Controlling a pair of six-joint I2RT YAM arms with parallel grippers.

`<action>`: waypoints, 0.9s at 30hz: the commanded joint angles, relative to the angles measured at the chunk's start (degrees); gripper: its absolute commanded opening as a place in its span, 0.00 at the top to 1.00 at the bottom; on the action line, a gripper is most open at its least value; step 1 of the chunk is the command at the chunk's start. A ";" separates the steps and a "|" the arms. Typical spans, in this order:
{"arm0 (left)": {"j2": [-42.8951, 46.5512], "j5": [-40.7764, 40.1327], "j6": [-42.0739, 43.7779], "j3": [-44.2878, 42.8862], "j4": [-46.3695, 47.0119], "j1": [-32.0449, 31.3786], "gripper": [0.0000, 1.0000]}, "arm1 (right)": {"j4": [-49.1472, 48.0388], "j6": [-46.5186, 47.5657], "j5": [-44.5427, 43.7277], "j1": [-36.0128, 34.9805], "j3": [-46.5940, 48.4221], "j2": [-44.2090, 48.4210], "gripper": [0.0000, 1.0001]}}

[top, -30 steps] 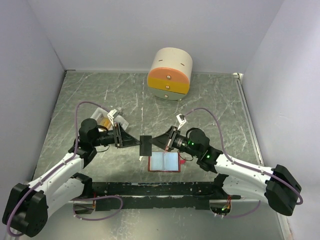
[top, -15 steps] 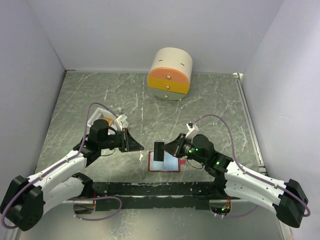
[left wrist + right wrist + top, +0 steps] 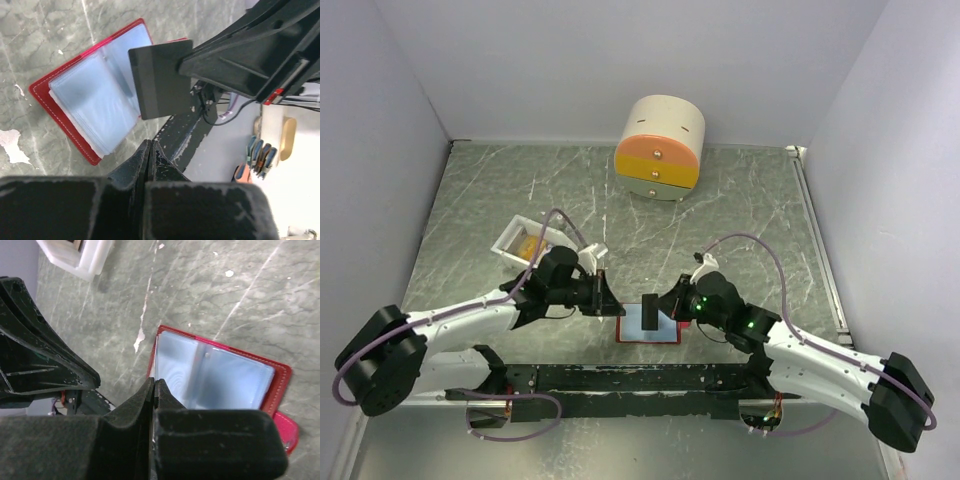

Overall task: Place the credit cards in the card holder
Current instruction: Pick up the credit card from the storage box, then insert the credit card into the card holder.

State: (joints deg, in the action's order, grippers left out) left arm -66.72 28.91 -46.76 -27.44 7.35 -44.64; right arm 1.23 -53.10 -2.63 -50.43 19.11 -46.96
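Note:
The red card holder (image 3: 666,330) lies open on the table, pale-blue sleeves up; it also shows in the left wrist view (image 3: 90,100) and the right wrist view (image 3: 220,375). My right gripper (image 3: 665,307) is shut on a dark credit card (image 3: 652,313) and holds it upright over the holder's middle. In the left wrist view the card (image 3: 160,80) sits in the right gripper (image 3: 225,65). In the right wrist view the gripper (image 3: 154,385) grips it edge-on. My left gripper (image 3: 612,303) is shut and empty beside the holder's left edge, fingertips pressed together (image 3: 150,146).
A white tray (image 3: 513,232) holding orange-gold cards (image 3: 529,243) stands left of centre, behind the left arm. A round cream-and-orange drawer box (image 3: 660,148) stands at the back. The black arm mount bar (image 3: 640,378) runs along the near edge.
My left arm let go of the dark card and swung right toward the holder, uncovering the white tray. My right gripper carried the card down over the holder.

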 commanded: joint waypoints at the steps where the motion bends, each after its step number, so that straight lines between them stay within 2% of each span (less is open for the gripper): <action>1: -4.10 -6.04 1.86 -1.43 1.21 -3.06 0.93 | -2.35 1.78 -2.85 1.30 -3.05 1.88 1.00; 12: -11.76 -12.02 3.95 -1.70 0.94 -7.33 0.93 | -6.45 2.74 -3.78 2.88 -5.67 2.38 1.00; 27: -15.39 -12.50 3.34 0.88 3.70 -8.05 0.93 | -13.70 1.73 -3.41 3.76 -8.77 0.21 1.00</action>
State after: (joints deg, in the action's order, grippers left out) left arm -82.02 18.15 -44.36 -27.29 9.23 -52.05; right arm -9.13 -51.44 -4.97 -47.11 11.53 -46.54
